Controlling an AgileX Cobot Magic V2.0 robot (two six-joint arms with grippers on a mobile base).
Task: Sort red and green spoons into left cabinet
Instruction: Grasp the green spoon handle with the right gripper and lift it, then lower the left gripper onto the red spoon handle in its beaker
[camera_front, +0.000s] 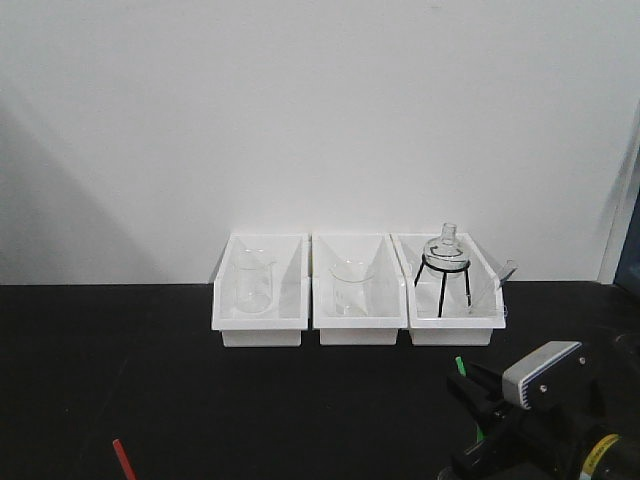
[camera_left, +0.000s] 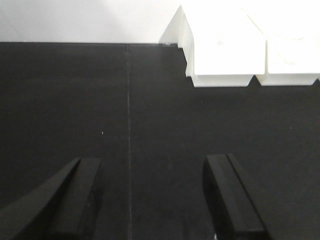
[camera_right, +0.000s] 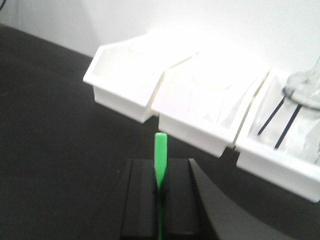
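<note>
Clamping the green spoon by its handle between the clenched pads of the right gripper, one green end poking forward past the fingertips, above the black table and short of the middle white bin. Holding the left gripper released, spread wide over the table, grasping nothing, near the left white bin. Showing the red spoon lying on the table at the near left, partly cut off by the frame edge, well apart from both grippers. Housing a clear beaker in the left white bin, a second beaker in the middle white bin, and a round flask on a black tripod in the right white bin.
</note>
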